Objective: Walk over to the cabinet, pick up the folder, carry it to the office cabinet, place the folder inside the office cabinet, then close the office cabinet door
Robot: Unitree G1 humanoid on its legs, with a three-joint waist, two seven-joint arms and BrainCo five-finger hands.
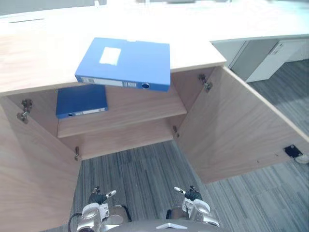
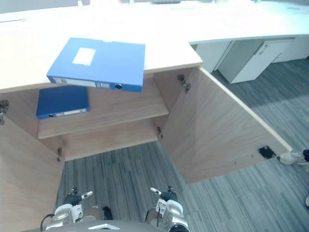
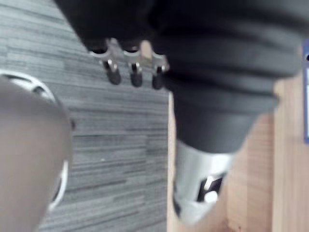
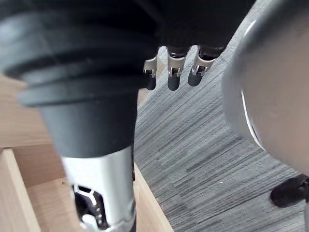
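Up at 12 o'clock on the counter (image 1: 193, 43): folder (image 1: 124, 63), long axis 9-to-3, well apart. Nearer left hand (image 1: 99, 197) than right hand (image 1: 191, 194); fingers (image 3: 136, 76) relaxed, empty.

Both hands look alike on my feed. The left hand (image 1: 99, 197) and right hand (image 1: 191, 194) each wear a dark ribbed cover at the base of the thumb. The left arm (image 1: 91, 213) and right arm (image 1: 200, 209) have rounded silver-grey shells. Close up, I see the left fingers (image 3: 135, 72) and right fingers (image 4: 173, 77) as silver links with dark rounded tips. The left thumb (image 3: 200, 188) and right thumb (image 4: 99, 198) are silver with dark slots.
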